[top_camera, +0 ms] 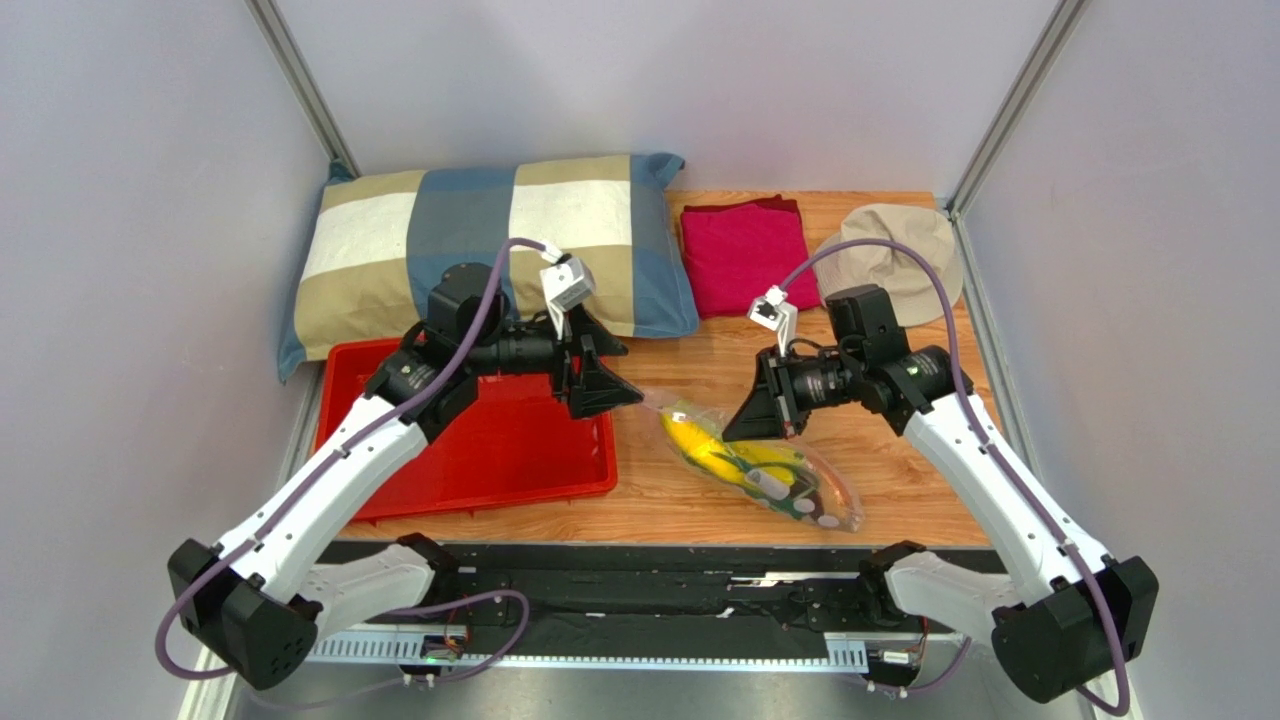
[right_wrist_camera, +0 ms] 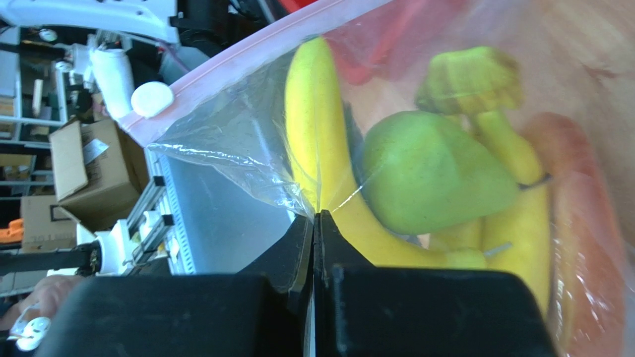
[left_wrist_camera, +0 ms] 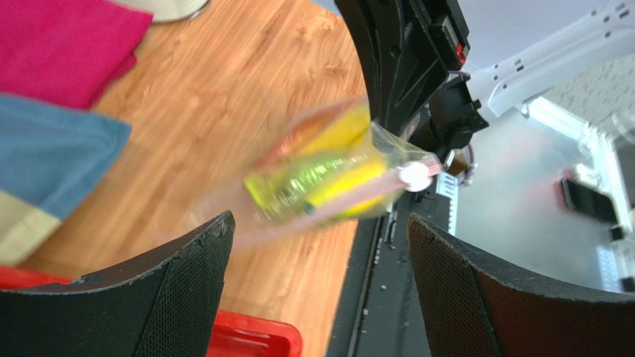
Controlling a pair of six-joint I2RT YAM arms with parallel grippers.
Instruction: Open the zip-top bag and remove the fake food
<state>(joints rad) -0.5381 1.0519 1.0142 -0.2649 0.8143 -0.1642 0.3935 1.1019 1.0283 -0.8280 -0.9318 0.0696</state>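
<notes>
Above the table's (top_camera: 661, 503) front part, the zip-top bag (top_camera: 796, 488) hangs slanting from the right claw, just right of the red tray (top_camera: 496, 443). The fake food (top_camera: 694, 440) is inside it: yellow bananas, a round green fruit (right_wrist_camera: 432, 171) and an orange piece. The right claw (right_wrist_camera: 317, 222) is pressed together on a fold of clear plastic below the pink zip strip (right_wrist_camera: 246, 63), which looks closed. The left claw (left_wrist_camera: 317, 230) stands spread, facing the bag without touching it. To open the bag well, I judge it should close on the white tab (right_wrist_camera: 151, 99) at the strip's end. It should pinch no banana, then pull steadily while the right holds firm. Beyond lie a checked pillow (top_camera: 481, 248), a magenta cloth (top_camera: 744, 255) and a pale hat (top_camera: 902, 255).
</notes>
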